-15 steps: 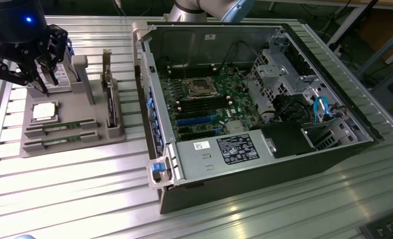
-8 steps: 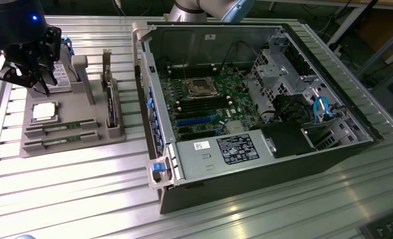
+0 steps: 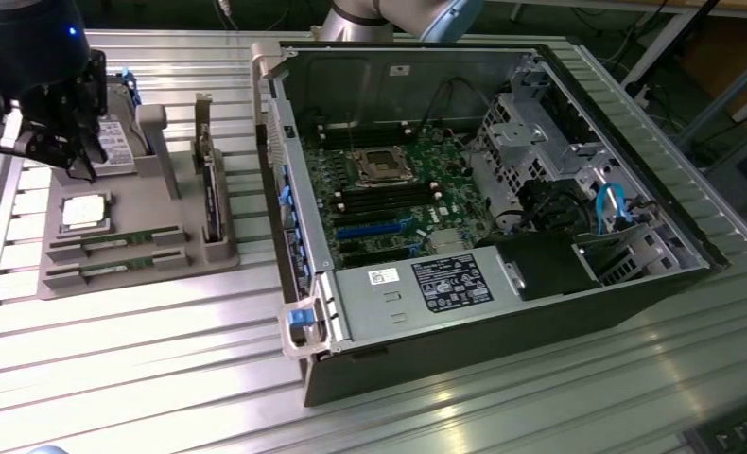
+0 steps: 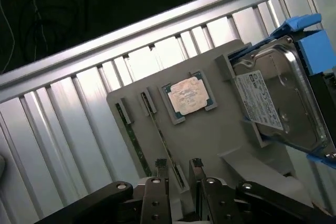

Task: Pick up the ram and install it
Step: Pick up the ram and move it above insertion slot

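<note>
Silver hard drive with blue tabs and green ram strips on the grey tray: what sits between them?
A square silver processor chip, seen in the exterior view.

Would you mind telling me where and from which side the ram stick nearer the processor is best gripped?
Probably from straight above, at mid-length of the ram stick, with one of the fingers on each flat face. It stands on edge in a slot of the grey tray, so only its upper long edge is free, and the slot blocks each end.
</note>
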Controlling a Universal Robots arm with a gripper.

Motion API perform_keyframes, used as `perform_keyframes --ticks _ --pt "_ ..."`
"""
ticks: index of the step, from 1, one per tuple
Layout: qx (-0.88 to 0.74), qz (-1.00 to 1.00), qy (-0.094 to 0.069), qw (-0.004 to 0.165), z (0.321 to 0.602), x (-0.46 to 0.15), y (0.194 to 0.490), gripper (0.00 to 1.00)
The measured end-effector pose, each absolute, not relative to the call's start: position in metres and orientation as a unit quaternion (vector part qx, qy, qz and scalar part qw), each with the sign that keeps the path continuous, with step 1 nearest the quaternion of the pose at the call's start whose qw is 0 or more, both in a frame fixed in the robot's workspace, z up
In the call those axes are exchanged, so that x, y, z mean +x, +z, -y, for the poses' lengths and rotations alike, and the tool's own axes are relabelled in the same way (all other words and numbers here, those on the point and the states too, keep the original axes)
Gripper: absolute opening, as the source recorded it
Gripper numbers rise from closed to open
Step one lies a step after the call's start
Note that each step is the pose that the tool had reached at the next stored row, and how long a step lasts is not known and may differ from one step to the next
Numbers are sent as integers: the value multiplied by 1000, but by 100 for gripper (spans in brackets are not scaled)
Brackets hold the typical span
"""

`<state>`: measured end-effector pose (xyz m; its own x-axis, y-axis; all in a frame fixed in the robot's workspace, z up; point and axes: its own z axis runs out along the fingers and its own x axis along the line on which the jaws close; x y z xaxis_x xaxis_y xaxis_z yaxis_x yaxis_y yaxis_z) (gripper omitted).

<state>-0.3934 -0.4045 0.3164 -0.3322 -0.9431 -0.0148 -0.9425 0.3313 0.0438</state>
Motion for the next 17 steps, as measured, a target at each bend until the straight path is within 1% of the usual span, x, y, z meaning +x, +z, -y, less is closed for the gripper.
perform_keyframes --ticks 14,17 --pt "713 701 -21 10 404 -393 312 30" --pt "716 698 -21 11 404 -393 312 30"
